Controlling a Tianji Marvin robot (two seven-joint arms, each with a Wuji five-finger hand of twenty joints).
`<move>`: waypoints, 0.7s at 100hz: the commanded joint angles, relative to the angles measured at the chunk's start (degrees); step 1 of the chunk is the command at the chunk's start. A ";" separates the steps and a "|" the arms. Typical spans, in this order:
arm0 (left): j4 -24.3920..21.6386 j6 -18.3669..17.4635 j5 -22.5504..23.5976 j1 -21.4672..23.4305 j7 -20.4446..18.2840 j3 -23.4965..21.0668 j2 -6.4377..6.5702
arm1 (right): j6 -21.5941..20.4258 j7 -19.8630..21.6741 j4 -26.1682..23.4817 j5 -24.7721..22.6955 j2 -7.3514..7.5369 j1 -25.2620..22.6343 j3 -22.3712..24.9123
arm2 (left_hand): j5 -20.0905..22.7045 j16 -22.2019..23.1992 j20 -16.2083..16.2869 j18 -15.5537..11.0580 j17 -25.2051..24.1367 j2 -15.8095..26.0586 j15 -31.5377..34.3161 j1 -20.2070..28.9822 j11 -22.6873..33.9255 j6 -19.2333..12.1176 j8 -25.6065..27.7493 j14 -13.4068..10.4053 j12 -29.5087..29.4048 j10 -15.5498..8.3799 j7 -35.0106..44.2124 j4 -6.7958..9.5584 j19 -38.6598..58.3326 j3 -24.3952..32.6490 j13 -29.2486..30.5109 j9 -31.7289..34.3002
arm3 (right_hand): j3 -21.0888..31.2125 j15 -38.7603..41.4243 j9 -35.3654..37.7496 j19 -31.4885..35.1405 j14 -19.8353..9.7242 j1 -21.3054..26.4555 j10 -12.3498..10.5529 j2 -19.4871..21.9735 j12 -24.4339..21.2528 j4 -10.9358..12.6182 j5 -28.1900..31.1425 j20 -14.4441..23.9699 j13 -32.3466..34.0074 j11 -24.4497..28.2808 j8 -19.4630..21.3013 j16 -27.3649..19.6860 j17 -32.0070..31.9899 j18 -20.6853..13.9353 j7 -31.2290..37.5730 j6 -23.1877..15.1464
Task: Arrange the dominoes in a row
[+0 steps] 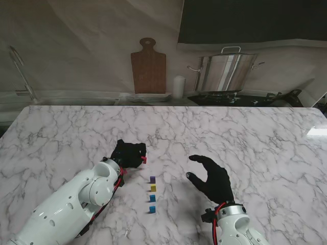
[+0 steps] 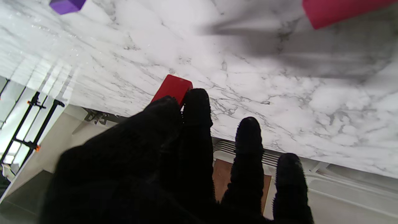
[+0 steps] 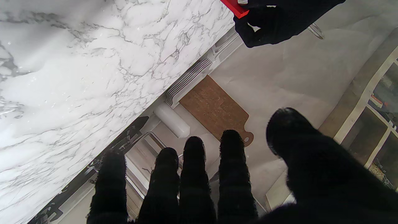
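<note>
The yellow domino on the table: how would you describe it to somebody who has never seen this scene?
On the marble table, between the two black hands, four small blocks stand in a short row running away from me. The yellow domino is second from the far end, after the purple one; the two nearer ones are blue.

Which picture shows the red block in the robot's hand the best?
The left wrist view: the red domino is big and sharp, pinched by the left hand. The stand view shows only a tiny red speck. The right wrist view catches one corner.
</note>
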 commanded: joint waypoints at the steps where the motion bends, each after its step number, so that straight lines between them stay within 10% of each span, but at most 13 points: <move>1: 0.15 0.77 -0.99 0.40 0.20 0.25 -0.79 | 0.28 0.11 -0.11 -0.11 -0.02 -0.20 -0.03 | -0.50 -0.40 0.18 0.00 -2.07 2.66 -0.71 3.65 -1.09 0.09 -0.59 0.17 -1.06 0.31 4.03 1.40 0.42 -2.56 -1.78 1.31 | 0.28 0.63 0.59 0.79 -0.14 -0.33 0.13 0.64 0.34 1.24 0.66 1.02 0.25 0.66 0.80 0.59 0.18 0.06 0.20 0.42; 35: 1.03 1.99 -1.07 0.94 3.32 1.37 -1.46 | 0.38 0.27 0.04 -0.16 0.02 -0.05 -0.15 | 8.29 -0.12 -0.43 0.59 -3.11 3.84 -2.02 7.46 1.47 -5.23 -0.77 1.95 9.64 0.68 -6.33 0.76 -4.12 -17.48 -8.53 -5.40 | 0.26 0.64 0.65 0.77 -0.10 -0.31 0.20 0.64 0.35 1.26 0.67 1.04 0.29 0.67 0.80 0.60 0.19 0.08 0.19 0.38; 70: 2.05 2.59 -4.90 1.49 5.42 2.29 -2.57 | 0.29 0.35 0.18 -0.19 0.04 0.06 -0.29 | 5.80 -0.56 1.03 0.19 -2.86 6.37 -1.11 9.73 -1.25 -5.87 0.35 0.67 3.65 0.49 -5.62 1.18 -1.97 -19.53 -4.87 2.16 | 0.26 0.63 0.62 0.80 -0.12 -0.30 0.23 0.66 0.36 1.26 0.74 1.07 0.28 0.66 0.82 0.60 0.23 0.09 0.21 0.41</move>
